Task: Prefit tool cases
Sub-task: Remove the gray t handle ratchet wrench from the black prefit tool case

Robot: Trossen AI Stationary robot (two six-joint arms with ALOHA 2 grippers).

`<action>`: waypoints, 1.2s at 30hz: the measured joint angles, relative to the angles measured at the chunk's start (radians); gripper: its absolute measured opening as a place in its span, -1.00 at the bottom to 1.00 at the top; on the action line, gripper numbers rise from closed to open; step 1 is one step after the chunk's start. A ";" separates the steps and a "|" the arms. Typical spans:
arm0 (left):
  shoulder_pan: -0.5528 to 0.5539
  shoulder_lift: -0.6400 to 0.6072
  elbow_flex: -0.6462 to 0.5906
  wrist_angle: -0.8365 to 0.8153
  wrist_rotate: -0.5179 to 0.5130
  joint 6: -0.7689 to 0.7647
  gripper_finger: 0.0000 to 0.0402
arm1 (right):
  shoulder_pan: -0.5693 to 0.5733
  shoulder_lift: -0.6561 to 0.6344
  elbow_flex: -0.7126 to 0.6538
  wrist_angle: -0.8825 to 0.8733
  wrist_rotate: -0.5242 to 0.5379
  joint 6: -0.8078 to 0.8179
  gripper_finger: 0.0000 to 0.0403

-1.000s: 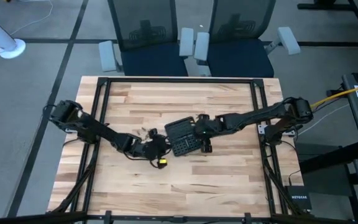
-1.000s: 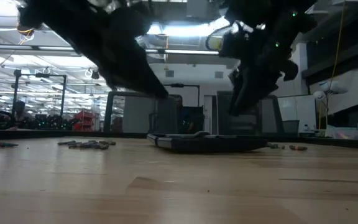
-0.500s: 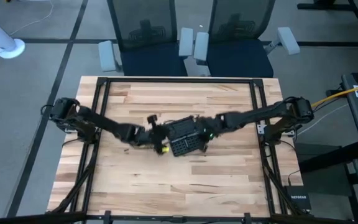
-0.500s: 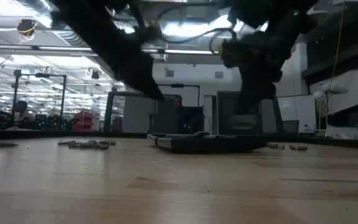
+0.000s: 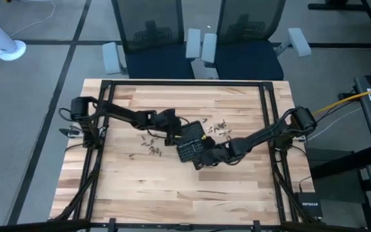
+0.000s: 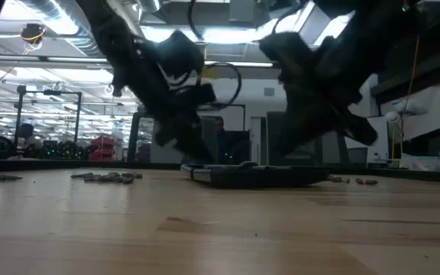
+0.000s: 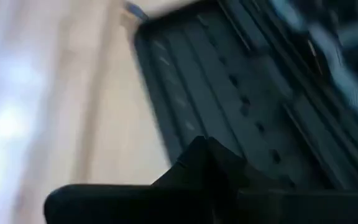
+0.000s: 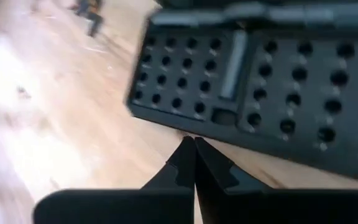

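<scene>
The left tool (image 5: pixel 171 126), fingers pressed together and holding nothing, sits at the far-left edge of the open tool case (image 5: pixel 192 145) lying mid-worktop (image 5: pixel 237 187). Loose bits (image 5: pixel 150 143) are scattered just left of the case. The right tool (image 5: pixel 206 158), likewise closed and empty, noses its near edge and could shove it into those bits.

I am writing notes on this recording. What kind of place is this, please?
Probably a robotics lab or workshop in a large industrial hall. A butcher-block table carries two robot arms, office chairs stand behind it, and the low view shows exposed ceiling ducts and equipment racks.
</scene>
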 joint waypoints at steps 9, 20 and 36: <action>-0.078 0.023 0.006 -0.100 -0.002 -0.062 -1.00 | -0.006 0.066 0.001 -0.054 0.003 0.078 -1.00; -0.263 -0.030 0.000 -0.202 0.014 -0.411 -1.00 | -0.057 0.033 -0.001 -0.178 -0.087 -0.124 -1.00; -0.322 -0.150 -0.002 -0.184 -0.108 -0.358 -1.00 | -0.104 -0.138 -0.001 -0.339 -0.114 -0.408 -1.00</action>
